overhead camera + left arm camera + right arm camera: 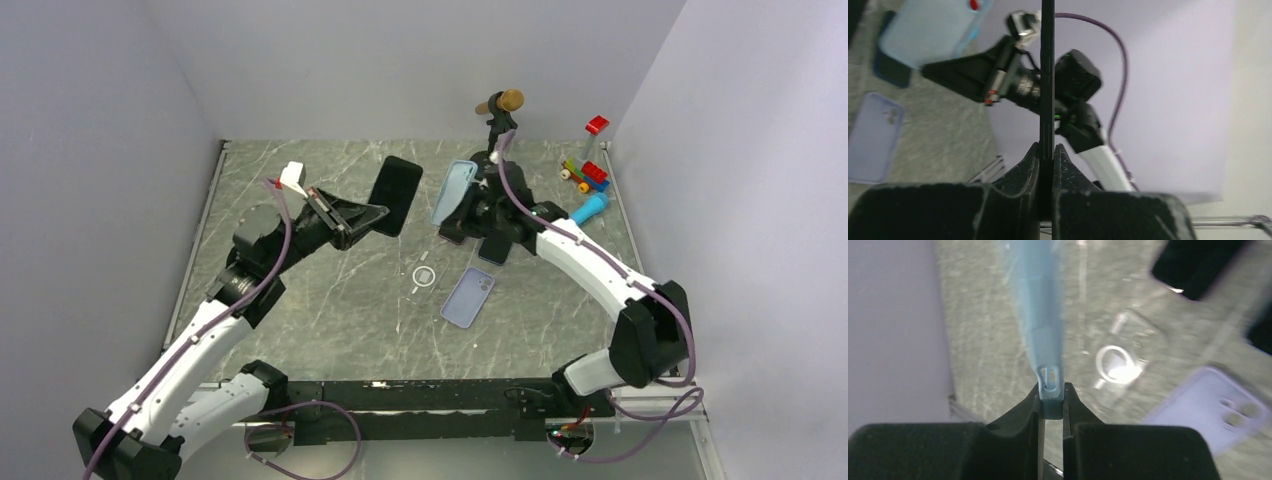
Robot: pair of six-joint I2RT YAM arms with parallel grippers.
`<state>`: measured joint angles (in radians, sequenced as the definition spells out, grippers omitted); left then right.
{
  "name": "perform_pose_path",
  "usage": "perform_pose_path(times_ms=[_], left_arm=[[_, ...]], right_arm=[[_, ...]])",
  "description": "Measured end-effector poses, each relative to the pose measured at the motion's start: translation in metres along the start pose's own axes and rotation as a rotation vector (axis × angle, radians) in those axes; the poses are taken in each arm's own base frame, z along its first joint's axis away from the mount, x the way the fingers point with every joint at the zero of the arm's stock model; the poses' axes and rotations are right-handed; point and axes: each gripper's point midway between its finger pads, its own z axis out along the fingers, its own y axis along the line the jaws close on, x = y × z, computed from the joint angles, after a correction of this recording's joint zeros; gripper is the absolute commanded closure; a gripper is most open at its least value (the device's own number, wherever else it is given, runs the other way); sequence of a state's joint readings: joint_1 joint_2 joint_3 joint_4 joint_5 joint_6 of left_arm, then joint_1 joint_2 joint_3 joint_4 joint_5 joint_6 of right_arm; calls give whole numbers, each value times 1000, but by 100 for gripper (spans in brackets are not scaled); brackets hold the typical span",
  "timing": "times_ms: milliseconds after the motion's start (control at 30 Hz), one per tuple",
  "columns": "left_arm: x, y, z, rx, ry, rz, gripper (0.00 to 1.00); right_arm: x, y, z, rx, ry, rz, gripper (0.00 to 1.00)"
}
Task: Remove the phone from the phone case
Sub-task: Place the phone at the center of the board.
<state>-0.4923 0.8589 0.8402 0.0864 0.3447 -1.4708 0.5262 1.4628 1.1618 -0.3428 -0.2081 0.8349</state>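
Black slab, bare of any cover: the phone hangs above the table, left of centre and toward the far side, pinched at one end by the left gripper. In the left wrist view it shows edge-on, with the fingers pressed against both of its flat faces. The pale blue phone case is just to its right, tilted up, with a clear gap between the two. The right gripper holds it, and the right wrist view shows the jaws clamped on the case's end wall right at the port cut-out. The case reads as a thin empty shell. Judgement: the separation looks done, and the step in hand is parting the two pieces and setting them down. The next move calls for lowering each to bare stone, well apart from the other. The near-centre is taken by a lavender case lying flat and a clear ringed piece to its left, so open ground left of the ring suits the phone. Gripped only at one end, the phone may swing, so it wants to be laid flat before the fingers spread. The toy blocks at far right are out of the way.
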Motion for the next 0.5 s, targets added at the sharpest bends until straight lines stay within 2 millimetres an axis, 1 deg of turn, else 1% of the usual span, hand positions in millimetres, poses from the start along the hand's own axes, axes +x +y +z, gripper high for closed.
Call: perform_pose_path(times_ms=[67,133,167,200,300,367,433,500], left_arm=[[2,18,6,-59,24,63,100],[2,42,17,-140,64,139,100],[1,57,23,-180,85,174,100],[0,72,29,-218,104,202,100],[-4,124,45,-324,164,266,100],[-12,160,55,-393,195,284,100],[-21,191,67,-451,232,280,100],[-33,217,89,-477,264,271,100]], right_arm=[[-5,-28,-13,73,-13,-12,100],[-6,-51,-32,136,-31,-26,100],[-4,-65,-46,172,-38,-33,100],[-3,-73,-60,194,-48,-42,100],[4,-81,-97,211,-73,-67,100],[8,-81,-118,202,-95,-78,100],[12,-81,-133,189,-113,-80,100],[17,-82,-141,179,-110,-70,100]])
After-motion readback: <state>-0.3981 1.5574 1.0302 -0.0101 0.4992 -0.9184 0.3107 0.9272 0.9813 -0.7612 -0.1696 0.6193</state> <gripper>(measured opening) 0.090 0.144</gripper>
